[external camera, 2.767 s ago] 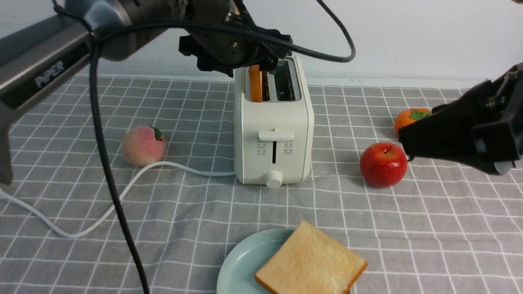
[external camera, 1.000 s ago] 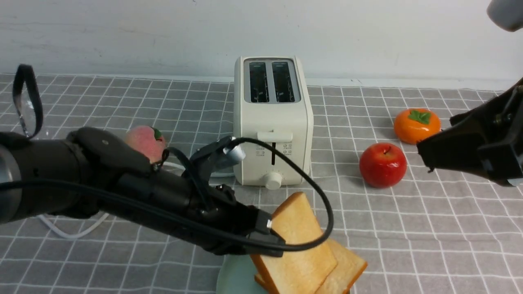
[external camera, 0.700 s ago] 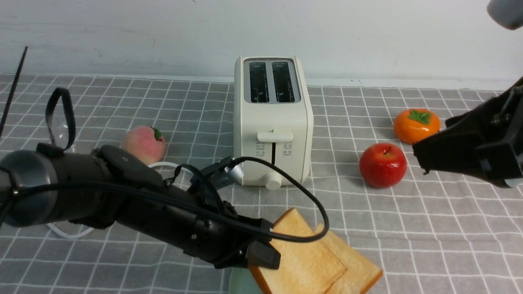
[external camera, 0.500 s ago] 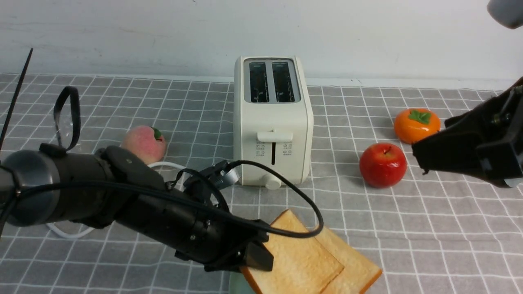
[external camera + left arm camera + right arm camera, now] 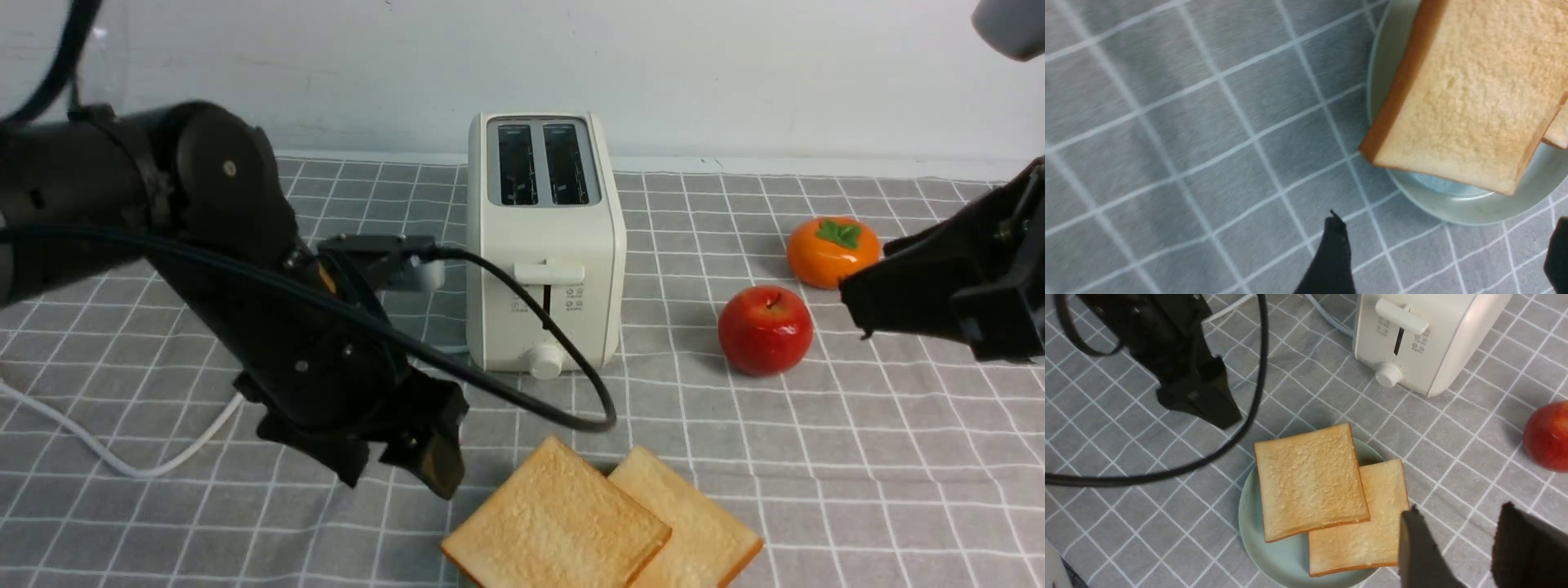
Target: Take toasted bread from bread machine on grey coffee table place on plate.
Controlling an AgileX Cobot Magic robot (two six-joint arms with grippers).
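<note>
1. The grey coffee table (image 5: 816, 490) was covered by a grey cloth with a thin white grid, which ran back to a plain pale wall (image 5: 326, 73).
2. The bread machine (image 5: 545, 245) stood upright near the far middle, cream-white, with two dark slots on top and its lever and round knob facing the near side. Its white cord (image 5: 122, 465) trailed off to the left.
3. A red apple (image 5: 765, 329) sat to the right of the bread machine, with an orange fruit (image 5: 833, 251) just beyond it.
4. The toasted bread lay on the plate (image 5: 1286, 559), a pale mint-green round at the near middle of the table. The upper slice (image 5: 555, 527) lay flat and partly overlapped the lower slice (image 5: 694, 531) on its right.
5. Both slices were thick squares with pale golden, grainy faces and orange-brown crust edges.
6. The left gripper (image 5: 396, 469) hung above the cloth just left of the plate, its jaws spread wide with nothing between them.
7. The right gripper (image 5: 1459, 516) hovered at the right side, its jaws apart and empty.
</note>
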